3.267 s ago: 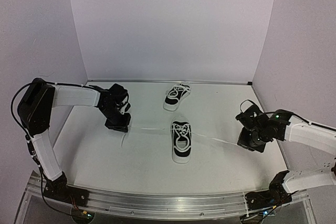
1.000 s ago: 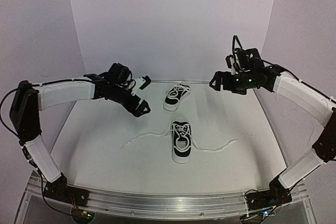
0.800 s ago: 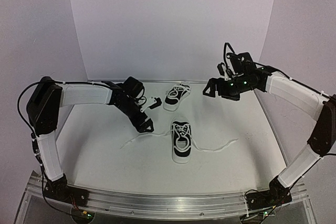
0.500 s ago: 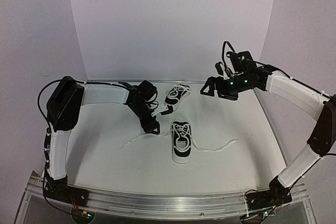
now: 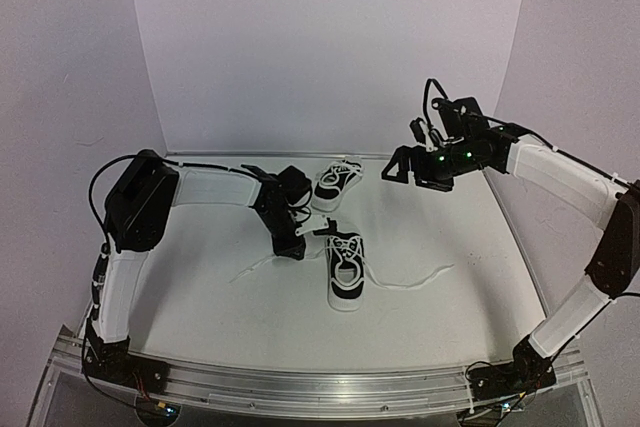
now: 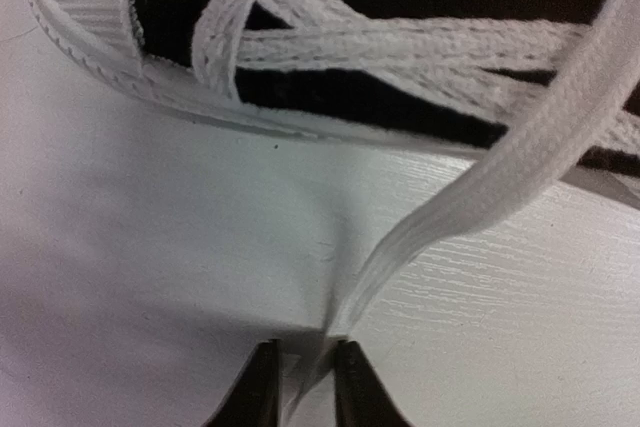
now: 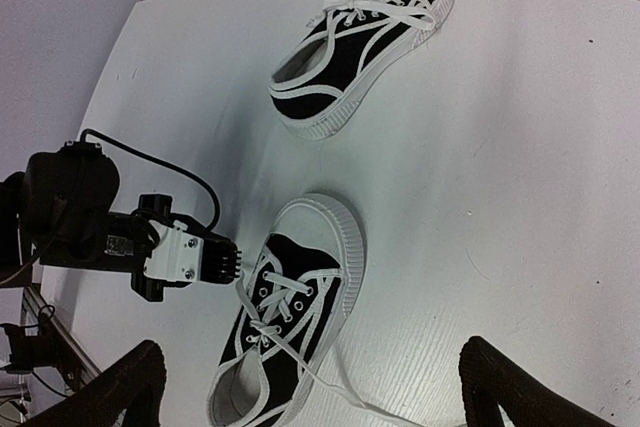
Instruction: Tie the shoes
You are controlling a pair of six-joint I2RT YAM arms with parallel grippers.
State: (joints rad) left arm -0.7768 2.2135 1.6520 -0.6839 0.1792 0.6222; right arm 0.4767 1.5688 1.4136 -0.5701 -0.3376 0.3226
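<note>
Our left gripper [image 6: 305, 385] is down at the table, its two fingertips pinched almost together on a white lace [image 6: 480, 187]. The lace rises straight out of the narrow gap between them and crosses to the eyelets of the near shoe [image 5: 345, 269]. That shoe is a small black sneaker with a white sole. It sits upright near the middle of the table [image 5: 200, 317], and in the right wrist view its toe points toward the far edge. The gripper is just beside the shoe's left flank, level with the far end of the lacing. Beyond the pinch, the loose tail of the same lace lies on the table and trails off to the near left. The shoe's other lace [image 5: 415, 282] lies slack on the table, curving away to the right. The far shoe [image 5: 335, 184] rests close to the back wall [image 5: 330, 47], a little apart from the near one. Its toe is turned toward the far right and its laces are heaped loosely on top. Our right gripper [image 5: 398, 165] hangs in the air above the far right part of the table, well apart from both shoes. Its fingers are spread wide with nothing between them, and its camera looks down on both shoes and on the left gripper.
</note>
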